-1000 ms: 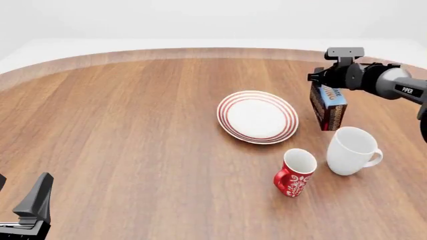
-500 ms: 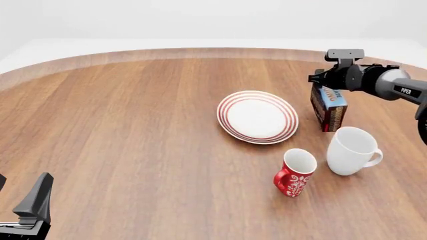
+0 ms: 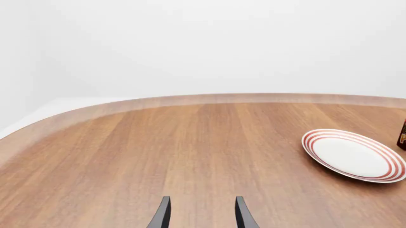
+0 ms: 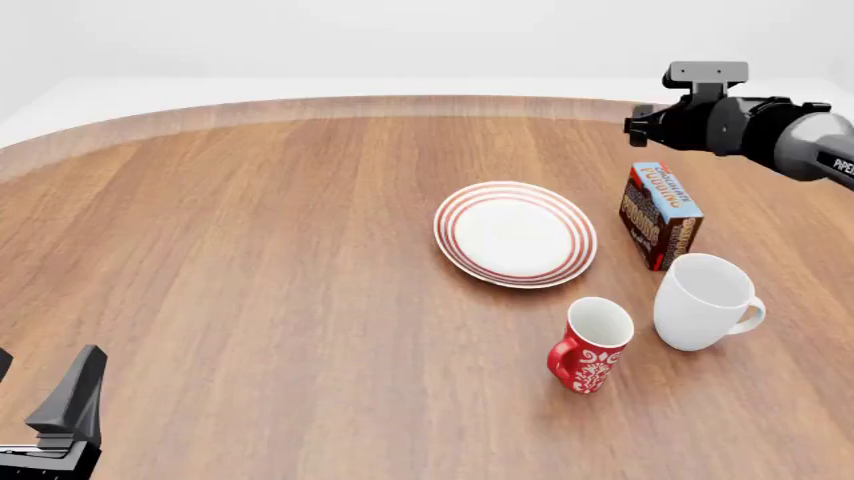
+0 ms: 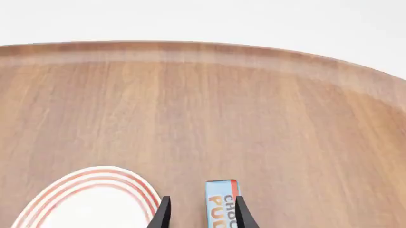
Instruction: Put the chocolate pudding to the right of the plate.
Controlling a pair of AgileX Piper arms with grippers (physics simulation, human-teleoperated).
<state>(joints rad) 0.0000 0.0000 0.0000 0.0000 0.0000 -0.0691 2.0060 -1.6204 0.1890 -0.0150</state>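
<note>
The chocolate pudding (image 4: 658,215), a small carton with a light blue top and dark brown front, stands on the table just right of the plate (image 4: 515,233), which is white with red rings. My right gripper (image 4: 646,125) is open and empty, raised above and behind the carton. In the right wrist view the carton's top (image 5: 221,203) shows below, between the open fingers of the right gripper (image 5: 201,216), beside the plate (image 5: 95,199). My left gripper (image 4: 74,395) is open and empty at the near left, far from both. The left wrist view shows the left gripper (image 3: 201,216) and the plate (image 3: 354,155).
A plain white mug (image 4: 703,301) stands just in front of the carton. A red patterned mug (image 4: 589,345) stands in front of the plate. The round wooden table's far edge (image 4: 400,103) curves behind.
My right gripper has let go of the carton and risen up and back. The carton now stands alone on the table. The left arm has not moved.
</note>
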